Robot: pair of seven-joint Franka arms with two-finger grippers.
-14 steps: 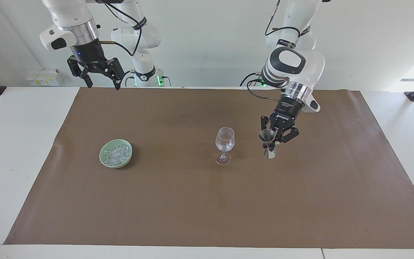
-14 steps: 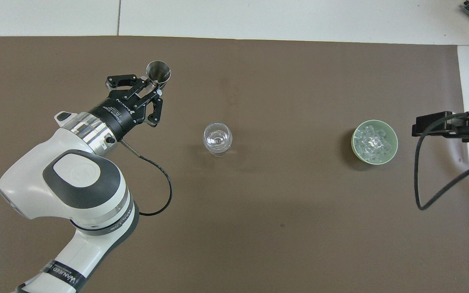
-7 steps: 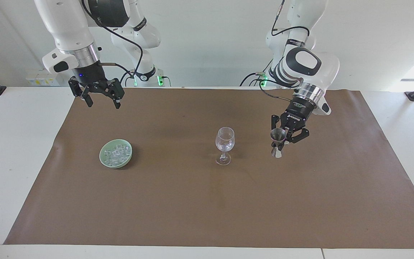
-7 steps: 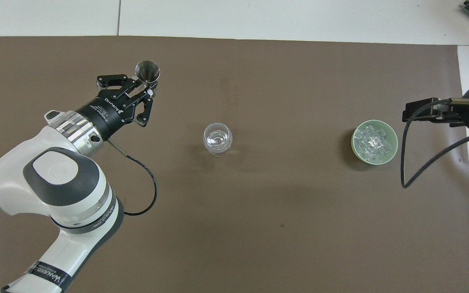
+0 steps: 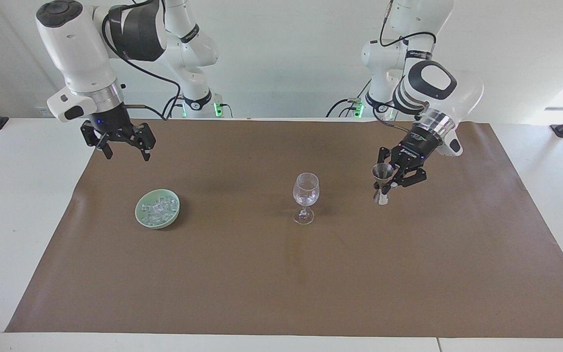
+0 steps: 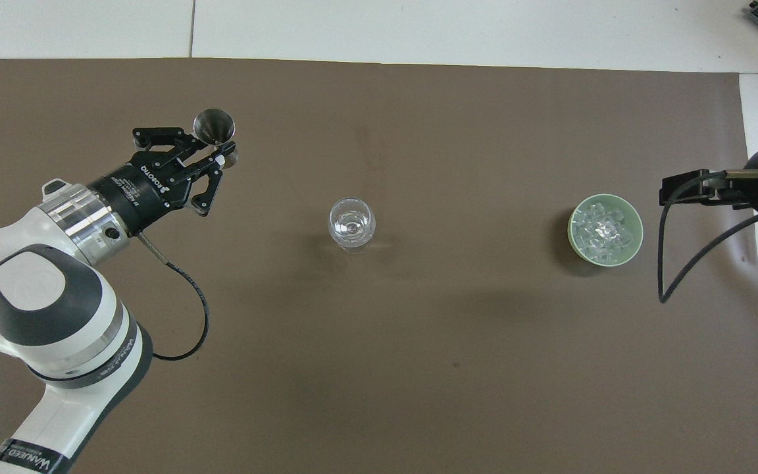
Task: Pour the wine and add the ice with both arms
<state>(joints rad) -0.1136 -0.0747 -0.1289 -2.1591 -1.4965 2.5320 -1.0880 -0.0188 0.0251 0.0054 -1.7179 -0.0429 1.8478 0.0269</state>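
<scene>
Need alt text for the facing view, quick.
The left gripper holds a steel jigger upright beside a wine glass. The right gripper, open, is above the mat near a green dish of ice.

The metal jigger (image 5: pixel 382 184), gripped at its waist by the left gripper (image 5: pixel 393 182), was carried away from the wine glass (image 5: pixel 306 196) toward the left arm's end of the table. The right gripper (image 5: pixel 124 152) was lowered and shifted toward the mat's (image 5: pixel 281 274) edge, jaws spread.

Two high opposing views, shared mat (image 5: pixel 281 274).
</scene>
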